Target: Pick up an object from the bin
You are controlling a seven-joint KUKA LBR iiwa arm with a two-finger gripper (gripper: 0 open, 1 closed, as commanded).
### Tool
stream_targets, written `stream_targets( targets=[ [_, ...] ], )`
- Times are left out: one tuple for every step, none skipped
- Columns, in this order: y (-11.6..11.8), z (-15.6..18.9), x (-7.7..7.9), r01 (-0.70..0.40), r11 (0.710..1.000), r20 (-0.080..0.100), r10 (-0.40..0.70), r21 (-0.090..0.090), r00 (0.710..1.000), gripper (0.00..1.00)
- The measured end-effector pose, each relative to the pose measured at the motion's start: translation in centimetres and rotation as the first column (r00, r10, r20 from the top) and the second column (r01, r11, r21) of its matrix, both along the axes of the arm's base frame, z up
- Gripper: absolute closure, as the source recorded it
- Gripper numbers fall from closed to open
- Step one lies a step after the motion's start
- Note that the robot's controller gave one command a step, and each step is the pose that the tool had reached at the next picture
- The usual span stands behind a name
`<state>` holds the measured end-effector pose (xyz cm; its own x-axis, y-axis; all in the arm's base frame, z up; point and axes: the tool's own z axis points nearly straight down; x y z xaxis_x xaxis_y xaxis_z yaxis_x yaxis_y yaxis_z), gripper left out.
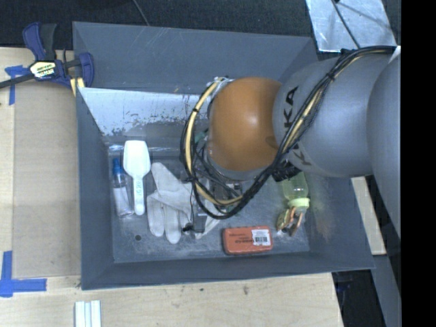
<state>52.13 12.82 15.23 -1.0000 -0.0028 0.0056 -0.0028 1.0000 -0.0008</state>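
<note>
The grey bin [95, 182] holds a white glove [163, 199] at its middle; a white scoop [136, 169] and a clear bottle [120, 186] lie left of it; a red block [246, 240] lies to its lower right; the hand [196, 225] is at the glove's right edge; whether it is clenched or released cannot be told.

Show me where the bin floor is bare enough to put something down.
Bare floor runs along the lower edge, below the scoop and glove, left of the red block. The middle, under the arm, is crowded.
</note>
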Motion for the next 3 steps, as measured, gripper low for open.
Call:
stream_targets(
  targets=[
    [0.0,0.5,0.2,0.002,1.0,0.008,-0.002,0.002,1.0,0.0],
    [-0.8,-1.1,2.2,0.031,1.0,0.012,-0.031,0.003,0.999,0.0],
    [-2.9,-6.1,2.8,0.036,0.999,0.011,-0.036,0.002,0.999,0.0]
  ],
)
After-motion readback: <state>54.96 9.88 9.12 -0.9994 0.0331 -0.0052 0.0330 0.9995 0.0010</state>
